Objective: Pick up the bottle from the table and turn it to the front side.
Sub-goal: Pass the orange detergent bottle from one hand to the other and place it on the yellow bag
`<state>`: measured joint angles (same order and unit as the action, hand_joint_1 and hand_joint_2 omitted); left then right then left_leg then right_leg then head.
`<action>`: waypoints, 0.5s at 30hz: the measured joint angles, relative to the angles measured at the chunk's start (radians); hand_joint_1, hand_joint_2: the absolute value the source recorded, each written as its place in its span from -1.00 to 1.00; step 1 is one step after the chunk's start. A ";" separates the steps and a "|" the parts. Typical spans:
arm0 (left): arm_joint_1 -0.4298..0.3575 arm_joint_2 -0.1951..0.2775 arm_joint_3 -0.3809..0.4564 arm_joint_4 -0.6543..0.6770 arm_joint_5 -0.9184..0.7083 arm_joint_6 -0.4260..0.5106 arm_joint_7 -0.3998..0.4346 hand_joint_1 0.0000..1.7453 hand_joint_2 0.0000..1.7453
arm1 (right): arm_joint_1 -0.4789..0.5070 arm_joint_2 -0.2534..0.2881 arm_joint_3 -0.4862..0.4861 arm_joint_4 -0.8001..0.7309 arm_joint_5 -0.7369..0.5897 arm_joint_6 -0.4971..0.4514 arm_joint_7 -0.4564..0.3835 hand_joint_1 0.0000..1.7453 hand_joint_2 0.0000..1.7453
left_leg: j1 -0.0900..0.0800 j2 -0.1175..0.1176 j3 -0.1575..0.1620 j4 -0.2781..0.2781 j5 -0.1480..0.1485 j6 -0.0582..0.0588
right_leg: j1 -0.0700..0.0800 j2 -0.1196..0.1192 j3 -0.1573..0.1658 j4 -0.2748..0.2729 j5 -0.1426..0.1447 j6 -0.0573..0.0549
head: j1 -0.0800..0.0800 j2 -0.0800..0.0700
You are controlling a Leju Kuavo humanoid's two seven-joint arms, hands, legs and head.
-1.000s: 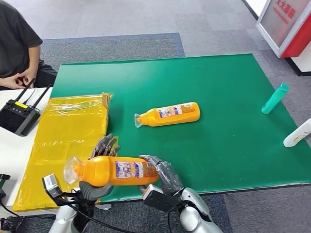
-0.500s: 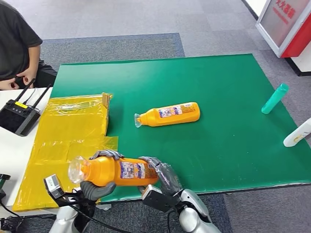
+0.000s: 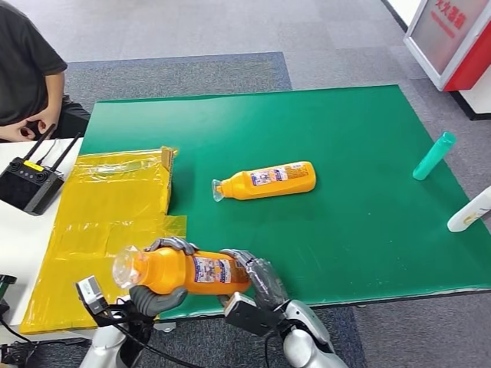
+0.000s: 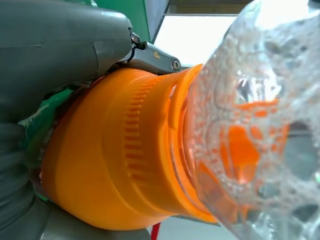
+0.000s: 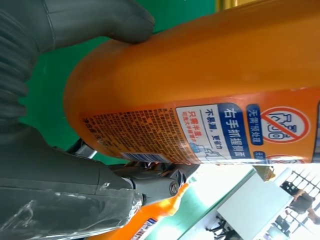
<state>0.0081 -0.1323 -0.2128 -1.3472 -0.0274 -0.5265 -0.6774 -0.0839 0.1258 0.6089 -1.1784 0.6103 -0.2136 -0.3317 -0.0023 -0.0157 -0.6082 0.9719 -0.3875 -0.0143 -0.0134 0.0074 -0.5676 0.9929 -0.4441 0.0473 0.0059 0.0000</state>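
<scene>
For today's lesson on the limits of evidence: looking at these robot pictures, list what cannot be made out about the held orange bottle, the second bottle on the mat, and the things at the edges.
- Held bottle: its underside is hidden in the head view by the left hand and right hand.
- Second bottle: label print too small, head view.
- White object: cut off by the right edge.
- Red and white sign: cut by the top corner.
</scene>
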 joint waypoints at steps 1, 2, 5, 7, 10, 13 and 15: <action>0.000 0.001 -0.007 -0.005 -0.023 0.033 0.000 1.00 1.00 | 0.002 0.000 -0.002 0.000 0.002 -0.002 0.003 -1.00 1.00 | 0.000 0.000 0.000 0.000 0.000 0.000 | 0.000 0.000 0.000 0.000 0.000 0.000 | 0.000 0.000; -0.001 0.002 -0.016 -0.011 -0.054 0.077 -0.001 1.00 1.00 | 0.005 0.000 -0.006 0.000 0.004 -0.006 0.006 -1.00 1.00 | 0.000 0.000 0.000 0.000 0.000 0.000 | 0.000 0.000 0.000 0.000 0.000 0.000 | 0.000 0.000; -0.002 0.013 -0.042 -0.032 -0.182 0.237 -0.001 1.00 1.00 | 0.013 0.000 -0.016 -0.014 0.008 -0.021 0.010 -1.00 1.00 | 0.000 0.000 0.000 0.000 0.000 0.000 | 0.000 0.001 -0.001 0.000 0.000 0.000 | 0.000 0.000; -0.001 0.024 -0.057 -0.052 -0.262 0.330 0.003 1.00 1.00 | 0.017 0.000 -0.022 -0.033 0.009 -0.026 0.014 -1.00 1.00 | 0.000 0.000 0.000 0.000 0.000 0.000 | 0.000 0.000 -0.001 0.000 0.001 -0.001 | 0.000 0.000; 0.000 0.044 -0.076 -0.105 -0.365 0.445 0.029 1.00 1.00 | 0.028 0.000 -0.039 -0.063 0.014 -0.030 0.024 -1.00 1.00 | 0.001 0.000 0.000 0.000 0.000 0.000 | 0.001 0.001 -0.001 0.000 0.001 -0.001 | 0.000 0.000; -0.001 0.067 -0.081 -0.163 -0.472 0.557 0.077 1.00 1.00 | 0.045 -0.001 -0.058 -0.094 0.026 -0.030 0.033 -1.00 1.00 | 0.001 0.001 0.000 0.000 0.000 0.000 | 0.001 0.001 -0.001 0.000 0.001 -0.001 | 0.000 0.000; -0.004 0.082 -0.081 -0.200 -0.547 0.625 0.121 1.00 1.00 | 0.055 -0.001 -0.071 -0.111 0.038 -0.030 0.040 -1.00 1.00 | 0.001 0.001 0.000 0.000 0.000 0.000 | 0.001 0.001 -0.001 0.000 0.001 -0.001 | 0.000 0.000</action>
<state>0.0041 -0.0501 -0.2938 -1.5471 -0.5746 0.0983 -0.5560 -0.0286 0.1251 0.5384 -1.2891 0.6478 -0.2432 -0.2917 -0.0016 -0.0151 -0.6082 0.9719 -0.3875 -0.0148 -0.0128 0.0079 -0.5688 0.9930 -0.4435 0.0459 0.0059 0.0000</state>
